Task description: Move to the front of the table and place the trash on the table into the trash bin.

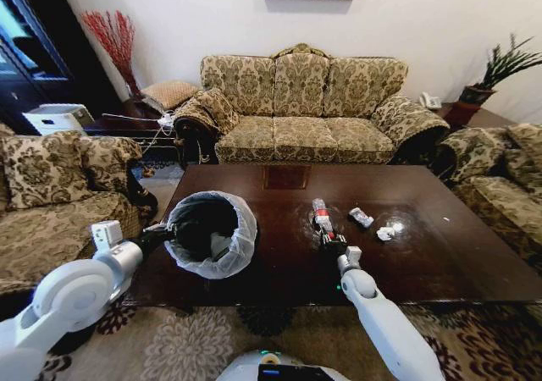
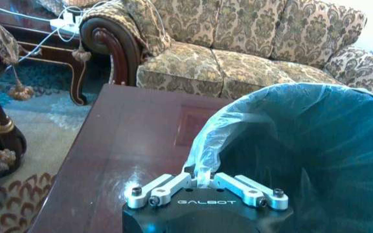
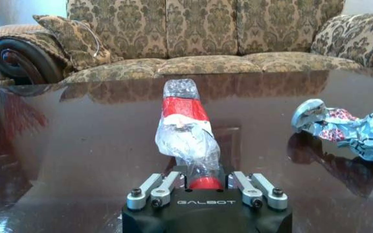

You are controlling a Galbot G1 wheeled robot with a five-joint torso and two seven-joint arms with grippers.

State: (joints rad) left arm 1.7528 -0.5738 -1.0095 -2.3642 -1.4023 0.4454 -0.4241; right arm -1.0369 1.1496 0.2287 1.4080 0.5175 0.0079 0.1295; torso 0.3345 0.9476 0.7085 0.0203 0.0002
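The table (image 1: 440,262) of dark glossy wood spreads in front of me. My left gripper (image 1: 161,234) is shut on the rim of the trash bin (image 1: 212,233), a black bin with a whitish bag liner, which is over the table's left part. In the left wrist view the fingers (image 2: 203,178) pinch the liner edge of the bin (image 2: 303,155). My right gripper (image 1: 332,244) is shut on the cap end of a crushed clear bottle (image 1: 321,218) with a red label. The right wrist view shows that bottle (image 3: 183,128) pointing away from the gripper (image 3: 204,182).
A crushed drink can and crumpled white paper (image 1: 389,230) lie on the table to the right of the bottle. A patterned sofa (image 1: 305,110) stands behind the table, with armchairs at the left (image 1: 51,203) and right (image 1: 508,186).
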